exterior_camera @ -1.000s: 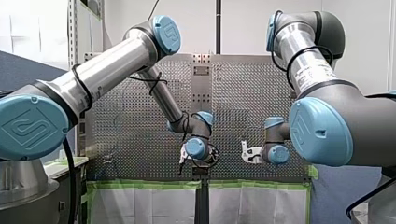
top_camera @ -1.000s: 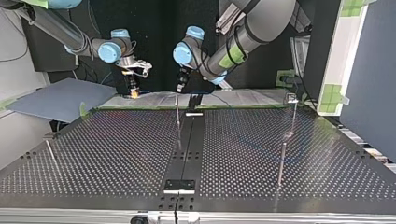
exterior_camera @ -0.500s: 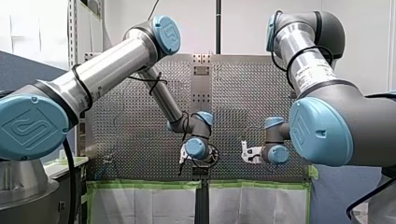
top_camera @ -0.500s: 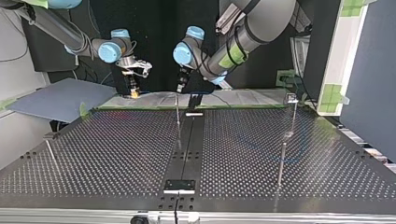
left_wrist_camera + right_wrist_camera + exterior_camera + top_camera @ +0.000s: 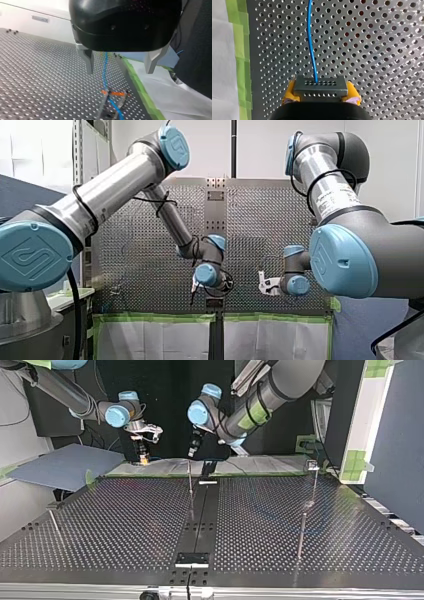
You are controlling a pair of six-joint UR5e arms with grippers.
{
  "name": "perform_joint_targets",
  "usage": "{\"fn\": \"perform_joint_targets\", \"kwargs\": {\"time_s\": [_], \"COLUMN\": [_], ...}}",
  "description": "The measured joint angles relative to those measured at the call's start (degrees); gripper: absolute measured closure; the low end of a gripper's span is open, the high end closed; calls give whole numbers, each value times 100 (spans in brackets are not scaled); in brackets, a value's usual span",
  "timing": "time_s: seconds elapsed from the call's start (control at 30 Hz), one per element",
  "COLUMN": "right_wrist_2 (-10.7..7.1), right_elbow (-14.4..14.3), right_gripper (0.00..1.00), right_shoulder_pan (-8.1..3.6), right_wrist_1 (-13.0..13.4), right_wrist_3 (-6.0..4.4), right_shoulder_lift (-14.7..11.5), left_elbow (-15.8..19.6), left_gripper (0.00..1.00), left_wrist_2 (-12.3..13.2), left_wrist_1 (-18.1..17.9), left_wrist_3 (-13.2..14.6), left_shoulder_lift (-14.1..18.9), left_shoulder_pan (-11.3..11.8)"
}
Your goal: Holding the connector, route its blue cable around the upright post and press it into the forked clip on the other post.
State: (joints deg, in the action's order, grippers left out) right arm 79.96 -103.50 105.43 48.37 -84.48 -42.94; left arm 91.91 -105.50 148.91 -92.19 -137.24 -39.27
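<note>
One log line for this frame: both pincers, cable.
right pincer: shut on connector | left pincer: open, empty, blue cable ahead of it | blue cable: runs from connector over perforated table

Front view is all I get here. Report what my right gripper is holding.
Observer: In the right wrist view, your right gripper, with its yellow pads, is shut on a grey rectangular connector with rows of small holes. A thin blue cable leaves the connector's face.
Operator: Now check my left gripper.
Observer: In the left wrist view, your left gripper is open. Its metal fingers stand apart with nothing between them, and the blue cable shows beyond them.
</note>
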Motion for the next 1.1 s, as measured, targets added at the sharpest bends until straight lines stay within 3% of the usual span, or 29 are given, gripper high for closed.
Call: {"fn": "perform_joint_targets", "kwargs": {"time_s": [0.37,0.57,0.83,1.1], "right_wrist_2": [-2,-4,2,-64], "right_elbow": [0,0,0,0], "right_gripper": [100,100,100,100], "right_shoulder_pan": [-11,-16,-17,-25], "right_wrist_1": [-29,-51,-51,-31], "right_wrist_3": [-10,-27,-38,-51], "right_shoulder_lift": [1,1,3,4], "left_elbow": [521,815,1187,1509], "left_gripper": [0,0,0,0], "left_wrist_2": [-10,-84,-364,-396], "left_wrist_1": [-437,-259,2,39], "left_wrist_3": [-183,-182,-206,-252], "left_shoulder_lift": [521,815,1186,1508], "left_shoulder_pan": [-85,-114,-129,-151]}}
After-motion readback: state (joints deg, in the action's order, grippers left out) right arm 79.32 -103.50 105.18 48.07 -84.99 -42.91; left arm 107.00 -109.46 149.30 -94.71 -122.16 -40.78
